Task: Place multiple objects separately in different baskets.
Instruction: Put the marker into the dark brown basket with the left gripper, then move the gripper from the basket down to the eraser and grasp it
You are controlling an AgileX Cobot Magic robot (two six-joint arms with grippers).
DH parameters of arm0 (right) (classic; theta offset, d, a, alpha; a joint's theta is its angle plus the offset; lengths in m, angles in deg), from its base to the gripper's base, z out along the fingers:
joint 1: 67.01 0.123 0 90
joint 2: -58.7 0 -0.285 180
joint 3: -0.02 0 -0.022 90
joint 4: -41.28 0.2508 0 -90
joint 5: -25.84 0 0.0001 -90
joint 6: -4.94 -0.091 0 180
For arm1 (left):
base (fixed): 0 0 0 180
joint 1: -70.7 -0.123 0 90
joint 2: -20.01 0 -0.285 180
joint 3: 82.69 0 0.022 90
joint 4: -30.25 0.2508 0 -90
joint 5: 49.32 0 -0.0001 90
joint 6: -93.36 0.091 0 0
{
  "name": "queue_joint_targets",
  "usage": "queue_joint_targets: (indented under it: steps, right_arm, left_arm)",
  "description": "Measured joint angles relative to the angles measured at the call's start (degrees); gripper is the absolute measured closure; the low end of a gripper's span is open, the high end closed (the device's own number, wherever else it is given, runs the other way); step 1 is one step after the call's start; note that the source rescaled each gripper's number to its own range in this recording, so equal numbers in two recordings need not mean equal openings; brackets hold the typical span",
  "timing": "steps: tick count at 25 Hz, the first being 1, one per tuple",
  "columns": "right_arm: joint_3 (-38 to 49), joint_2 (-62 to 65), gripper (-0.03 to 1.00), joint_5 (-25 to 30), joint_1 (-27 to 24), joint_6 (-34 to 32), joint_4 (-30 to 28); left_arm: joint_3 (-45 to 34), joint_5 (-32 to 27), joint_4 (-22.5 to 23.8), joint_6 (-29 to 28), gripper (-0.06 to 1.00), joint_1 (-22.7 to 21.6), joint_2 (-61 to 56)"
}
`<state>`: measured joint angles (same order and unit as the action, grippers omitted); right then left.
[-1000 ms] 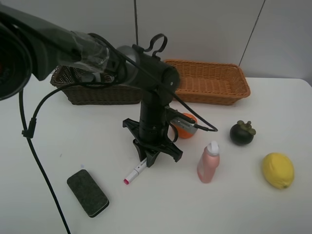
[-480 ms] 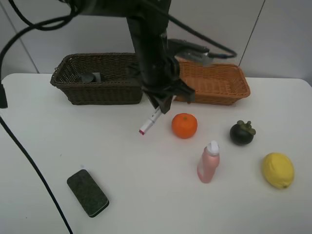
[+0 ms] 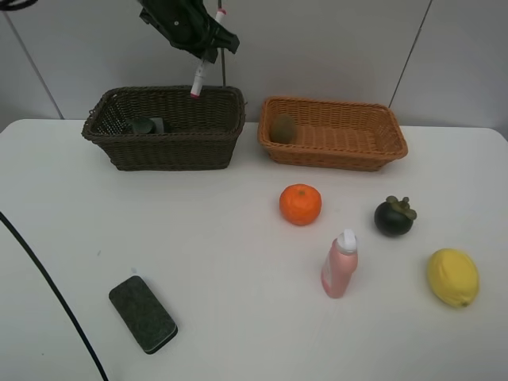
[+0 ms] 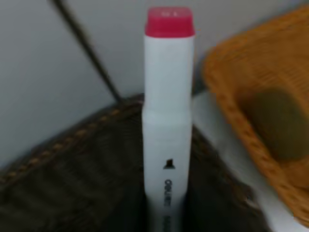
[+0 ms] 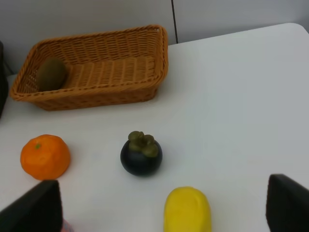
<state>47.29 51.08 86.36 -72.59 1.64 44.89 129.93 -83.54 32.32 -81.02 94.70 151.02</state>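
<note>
My left tool (image 3: 198,49) was clamped shut on the smooth, cylindrical white-pink marker (image 3: 197,79), tilted above the dark woven basket (image 3: 163,152). Right tool (image 5: 163,203) gaped wide, empty. Fuzzy kiwi (image 3: 283,128) sat in the tan wicker basket (image 3: 337,155); round orange (image 3: 300,204) on the table (image 3: 238,317).

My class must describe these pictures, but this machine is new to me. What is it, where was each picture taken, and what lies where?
It is a robot with two arms, each ending in a gripper. One picture looks down from a high camera; the other two come from cameras on the wrists. The left gripper, shut, holds a pink-capped marker over the dark basket, which holds a dark item. The right gripper is open and empty. A kiwi lies in the tan basket. On the table are an orange, mangosteen, pink bottle, lemon and eraser.
</note>
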Motion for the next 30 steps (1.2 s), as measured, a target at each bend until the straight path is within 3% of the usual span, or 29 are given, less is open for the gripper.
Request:
queue_joint_targets:
  steps: [6, 8, 10, 12, 13, 17, 23, 30]
  right_arm:
    - [0.0, 0.0, -0.03, 0.0, 0.0, 0.0, 0.0]
    - [0.0, 0.0, -0.03, 0.0, 0.0, 0.0, 0.0]
    - [0.0, 0.0, -0.03, 0.0, 0.0, 0.0, 0.0]
    - [0.0, 0.0, -0.03, 0.0, 0.0, 0.0, 0.0]
    - [0.0, 0.0, -0.03, 0.0, 0.0, 0.0, 0.0]
    - [0.0, 0.0, -0.03, 0.0, 0.0, 0.0, 0.0]
    - [0.0, 0.0, -0.03, 0.0, 0.0, 0.0, 0.0]
    - [0.0, 0.0, -0.03, 0.0, 0.0, 0.0, 0.0]
  left_arm:
    - [0.0, 4.3, 2.5, 0.8, 0.91, -4.9, 6.2]
    - [0.0, 4.1, 4.1, 1.6, 0.7, -5.1, 7.6]
    - [0.0, 4.1, 5.3, 1.7, 0.27, -5.1, 8.2]
    - [0.1, 3.2, 5.8, 1.7, 0.05, -5.1, 8.3]
    - [0.5, 2.4, 6.0, 1.7, 0.0, -5.1, 8.3]
    - [4.8, -7.4, 5.4, 0.3, -0.05, -5.1, 8.3]
    - [15.9, -31.6, 0.6, -4.7, -0.05, -4.5, 8.3]
    - [16.1, -34.5, -4.5, -6.5, -0.05, -3.1, 6.8]
